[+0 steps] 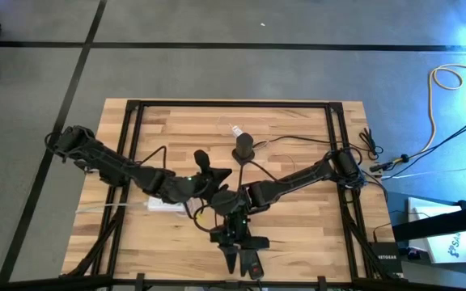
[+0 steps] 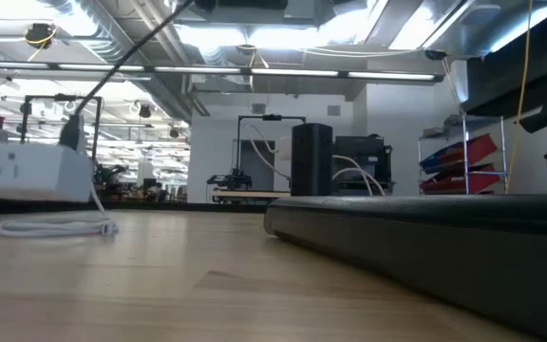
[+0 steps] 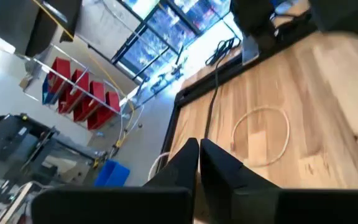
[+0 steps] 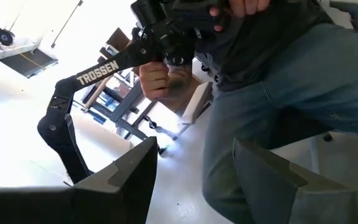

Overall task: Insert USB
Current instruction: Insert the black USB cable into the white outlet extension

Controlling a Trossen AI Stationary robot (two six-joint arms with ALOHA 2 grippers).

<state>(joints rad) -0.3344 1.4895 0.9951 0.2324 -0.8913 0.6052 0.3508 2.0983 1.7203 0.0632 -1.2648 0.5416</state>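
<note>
Not much to grab onto for the USB: can't pick out a loose plug for sure anywhere on the table (image 1: 298,226). Closest guess is the dark plug (image 2: 69,133) standing in the top of the white box (image 1: 165,204), black lead running up off it, with a white cable (image 2: 55,226) coiled right beside that box. Could well be a different connector, too small to call. Got the left gripper (image 3: 199,142) hovering near the white box, toward the table's middle, fingers pinched fully together on nothing, looking out over a thin clear cable loop (image 3: 263,137) lying well apart from the box. Got the right gripper (image 4: 194,149) farther from the box, out by the table's front edge, fingers spread partway with nothing between them, aimed off the table at a person (image 4: 278,93) sitting there. Biggest worry: both arms bunched together next to the box with leads strung around them, so easy to snag a cable and drag the box, or bump arm into arm. Also easy to jam a plug in crooked if lined up badly. Containers: none on the table. Only red bins (image 3: 73,93) and a blue bin (image 3: 112,174) out in the room, far from the box, contents not visible.
</note>
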